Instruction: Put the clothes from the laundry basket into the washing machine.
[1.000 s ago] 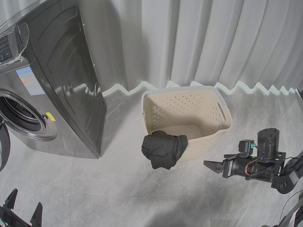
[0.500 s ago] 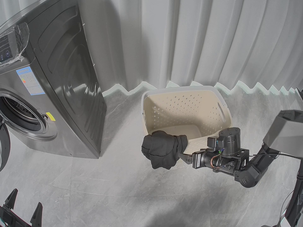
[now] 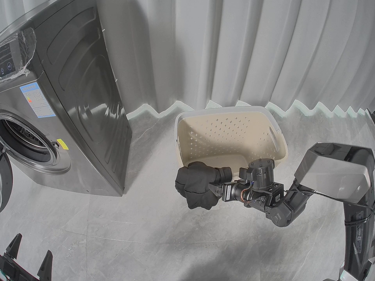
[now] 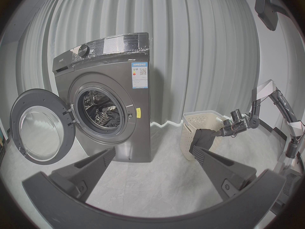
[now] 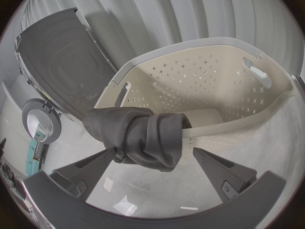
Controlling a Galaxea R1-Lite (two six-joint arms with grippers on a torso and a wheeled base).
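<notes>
A dark grey garment (image 3: 197, 184) hangs bunched over the near rim of the cream laundry basket (image 3: 234, 137), whose inside looks bare. My right gripper (image 3: 214, 187) is open at the garment's right side. In the right wrist view its fingers straddle the garment (image 5: 139, 134), with one fingertip (image 5: 111, 152) touching the cloth. The grey washing machine (image 3: 58, 98) stands at the left with its round door (image 4: 39, 128) swung open, and dark clothes (image 4: 109, 117) lie in the drum. My left gripper (image 3: 31, 250) is open low at the near left, holding nothing.
White curtains (image 3: 234, 40) hang behind the basket and the machine. Bare grey floor (image 3: 136, 223) lies between the machine and the basket. The open door (image 3: 4, 180) juts out at the far left edge.
My right arm has swung left from beside the basket until its open gripper reached the hanging garment. The garment, the basket and my left gripper have stayed put.
</notes>
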